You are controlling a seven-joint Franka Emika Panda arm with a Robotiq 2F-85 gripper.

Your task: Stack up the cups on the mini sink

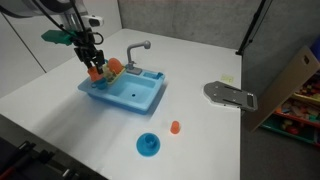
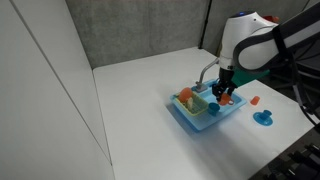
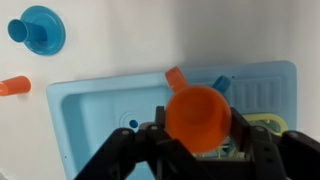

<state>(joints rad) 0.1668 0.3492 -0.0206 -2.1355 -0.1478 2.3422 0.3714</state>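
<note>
The light blue mini sink (image 1: 135, 97) with a grey faucet (image 1: 140, 47) stands mid-table; it also shows in the other exterior view (image 2: 195, 118) and the wrist view (image 3: 95, 115). My gripper (image 1: 94, 68) (image 2: 223, 93) (image 3: 198, 135) is shut on an orange cup (image 3: 198, 115) and holds it just above the sink's rack end. A small blue cup stands on the sink's draining board just below it. A second orange cup (image 1: 175, 127) (image 2: 255, 100) (image 3: 12, 86) lies on the table beside the sink.
A round blue plate (image 1: 148, 145) (image 2: 265, 117) (image 3: 37, 28) sits on the table near the loose cup. A flat grey metal plate (image 1: 230, 95) lies towards the table's edge, with a wooden shelf unit (image 1: 295, 75) beyond it. Grey walls stand behind the table.
</note>
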